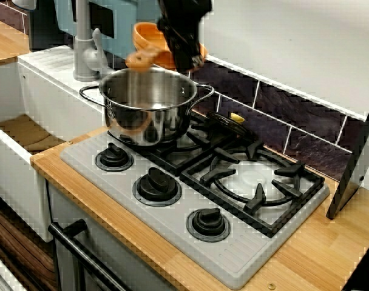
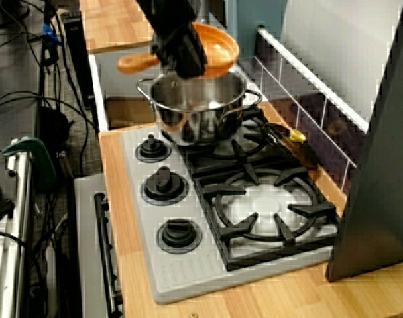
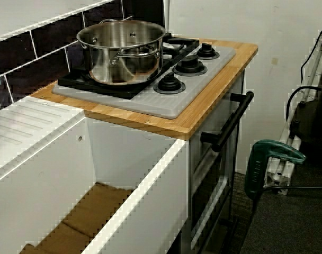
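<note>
Side view: orange pan (image 2: 221, 45) gripped in jaws, above pot (image 2: 208, 122).

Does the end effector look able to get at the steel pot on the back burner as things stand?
Probably yes: the end effector hangs right above the open, lidless steel pot with nothing between them, though it is occupied holding the orange pan.

Front, right end, sink (image 3: 142, 182) end, stove (image 1: 236, 264) shared
</note>
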Robot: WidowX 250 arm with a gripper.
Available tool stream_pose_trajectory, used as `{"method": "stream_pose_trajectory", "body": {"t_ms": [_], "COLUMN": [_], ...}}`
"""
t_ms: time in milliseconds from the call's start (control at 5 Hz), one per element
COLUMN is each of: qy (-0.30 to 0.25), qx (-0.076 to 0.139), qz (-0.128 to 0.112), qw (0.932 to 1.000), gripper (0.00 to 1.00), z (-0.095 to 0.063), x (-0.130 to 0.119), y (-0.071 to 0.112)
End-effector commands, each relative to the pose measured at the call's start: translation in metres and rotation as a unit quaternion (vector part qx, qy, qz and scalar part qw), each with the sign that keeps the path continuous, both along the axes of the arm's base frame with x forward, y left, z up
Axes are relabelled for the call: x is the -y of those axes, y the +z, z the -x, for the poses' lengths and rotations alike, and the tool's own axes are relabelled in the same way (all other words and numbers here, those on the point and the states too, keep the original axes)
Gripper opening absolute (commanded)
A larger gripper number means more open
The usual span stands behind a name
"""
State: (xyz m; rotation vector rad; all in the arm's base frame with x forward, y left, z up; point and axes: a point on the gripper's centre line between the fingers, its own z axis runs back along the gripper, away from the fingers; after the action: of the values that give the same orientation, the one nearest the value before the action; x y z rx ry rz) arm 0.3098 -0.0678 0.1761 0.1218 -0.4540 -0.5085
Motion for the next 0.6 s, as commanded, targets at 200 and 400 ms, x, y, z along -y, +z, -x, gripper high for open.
{"method": "stream_pose_trajectory", "body": {"t_ms": [200, 400], "qy": [-0.024, -0.033], "qx": [0.054, 0.056], "qz": [-0.005, 0.006], "qw": [0.9982, 0.9979], "gripper": [0.0, 0.0], "z": [0.01, 0.009], "x": [0.044, 0.054], "y": [-0.003, -0.01]}}
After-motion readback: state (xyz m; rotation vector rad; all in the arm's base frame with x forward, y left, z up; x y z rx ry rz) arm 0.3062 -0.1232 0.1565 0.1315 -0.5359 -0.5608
